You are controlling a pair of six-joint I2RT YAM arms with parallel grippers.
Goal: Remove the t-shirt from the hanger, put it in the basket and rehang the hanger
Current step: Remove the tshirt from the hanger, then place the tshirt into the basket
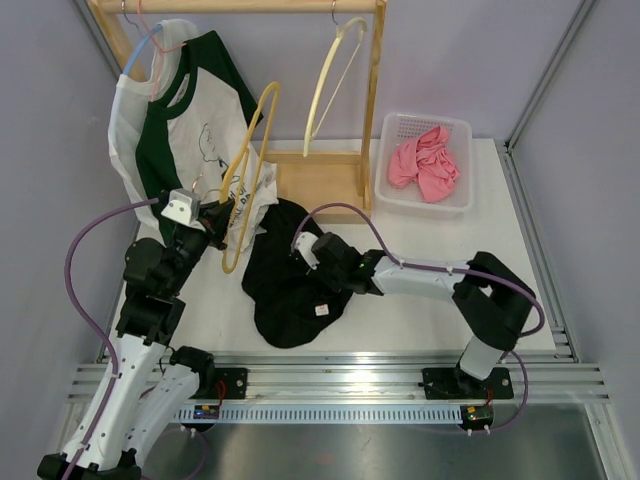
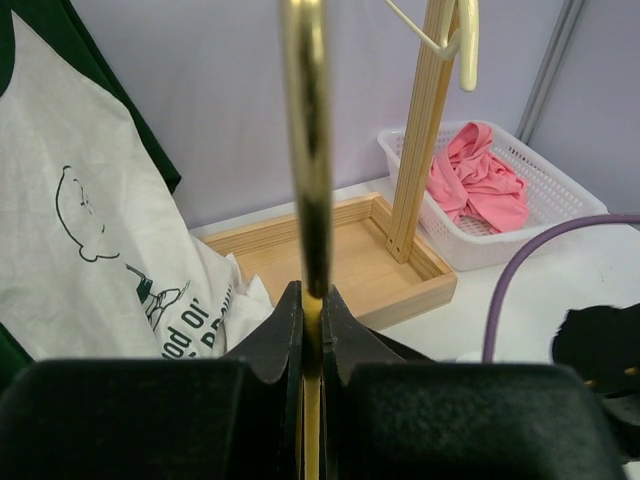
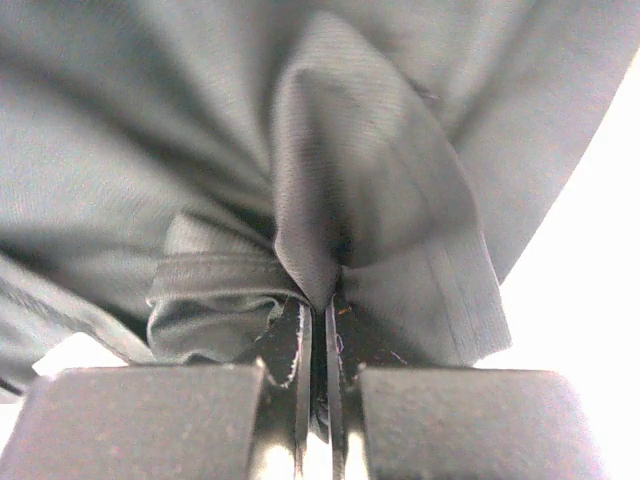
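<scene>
A yellow hanger [image 1: 247,160] stands tilted above the table, and my left gripper [image 1: 218,215] is shut on its rod. In the left wrist view the rod [image 2: 305,150] runs straight up between the closed jaws of that gripper [image 2: 312,300]. The black t-shirt [image 1: 285,295] lies crumpled on the table, its left edge next to the hanger's lower end. Whether the shirt still hangs on the hanger is hidden by the folds. My right gripper [image 1: 308,250] is shut on a fold of the shirt's upper part. In the right wrist view dark fabric [image 3: 350,150] is pinched between its jaws [image 3: 318,310].
A wooden rack [image 1: 320,175] stands at the back, with a cream hanger [image 1: 335,80] on its bar. A white and green shirt [image 1: 180,110] hangs at the left. A white basket [image 1: 425,122] holding a pink garment [image 1: 425,160] sits at the back right.
</scene>
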